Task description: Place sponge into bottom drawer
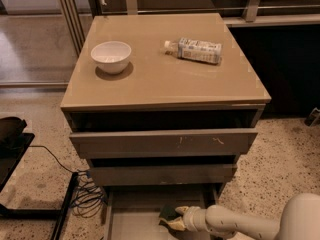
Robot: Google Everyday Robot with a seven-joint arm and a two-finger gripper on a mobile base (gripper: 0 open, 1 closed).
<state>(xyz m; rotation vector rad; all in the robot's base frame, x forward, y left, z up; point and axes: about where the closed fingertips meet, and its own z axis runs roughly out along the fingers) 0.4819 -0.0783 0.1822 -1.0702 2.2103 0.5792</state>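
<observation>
- Claw (174, 220) sits low over the bottom drawer (134, 220), below the front edge of the surface (160, 84) and near the middle of that edge. The arm (235, 227) reaches in from the right at floor height.
- Claw is pinching the sponge (167, 213). The dark green face shows at the tip, with the yellowish pads closed on it from the arm side.
- The sponge is inside the drawer's outline, slightly right of centre and partway out from the back. I can't tell whether it is touching the floor or held just above it.
- The bottom drawer is pulled out past the two drawers above it, so its grey floor is open from above. That is why the arm comes in low and sideways, to get under the overhanging fronts.
- The top drawer (165, 143) with the scratched front and the middle drawer (162, 174) are each slightly out. Neither is involved.
- A white bowl (111, 57) sits near the left edge of the surface and a bottle (195, 50) lies on its side near the back-right corner. Both are well apart from the work.
- My read: this is the final placement step. What remains is to lower if needed, let go, then pull the arm out without snagging the middle drawer front or the right side wall.
</observation>
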